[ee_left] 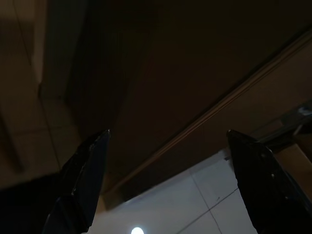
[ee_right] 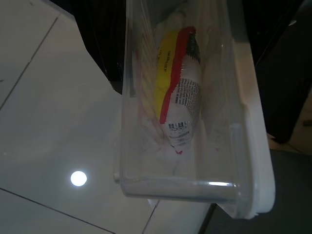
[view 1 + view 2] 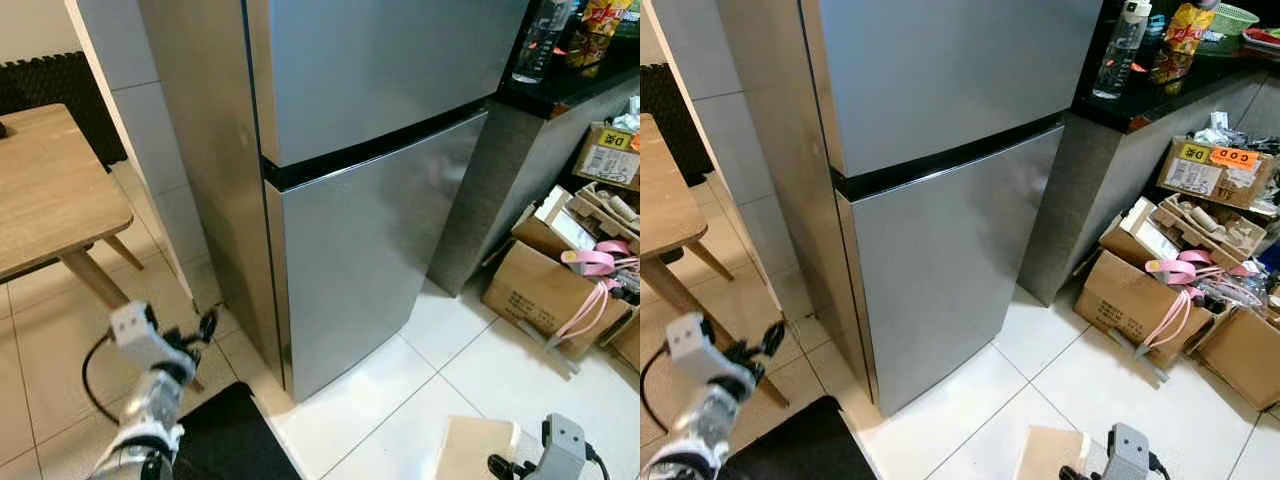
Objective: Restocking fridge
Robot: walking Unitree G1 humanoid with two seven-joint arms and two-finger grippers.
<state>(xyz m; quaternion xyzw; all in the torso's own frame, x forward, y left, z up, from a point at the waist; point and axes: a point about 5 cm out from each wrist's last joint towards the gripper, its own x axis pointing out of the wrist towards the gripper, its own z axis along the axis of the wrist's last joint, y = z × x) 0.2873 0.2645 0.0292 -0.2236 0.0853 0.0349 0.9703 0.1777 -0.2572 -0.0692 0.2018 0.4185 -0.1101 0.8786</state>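
A tall steel fridge [image 3: 370,230] stands straight ahead with both its upper door [image 3: 380,70] and lower door [image 3: 360,280] closed. My left gripper [image 3: 205,326] hangs low at the fridge's left side, near the floor; in the left wrist view its fingers [image 1: 83,175] are spread wide, open on nothing. At the bottom right my right gripper [image 3: 500,466] carries a clear plastic box [image 2: 195,122] with a white rim above the tiles. Inside lies a yellow, red and white packet [image 2: 178,97]. The box's pale top [image 3: 478,445] shows beside the wrist.
A wooden table [image 3: 50,190] stands to the left, with a black mat [image 3: 225,440] on the floor below. Right of the fridge is a dark counter [image 3: 570,85] holding a bottle [image 3: 535,40], and cardboard boxes [image 3: 545,290] are piled on the floor there.
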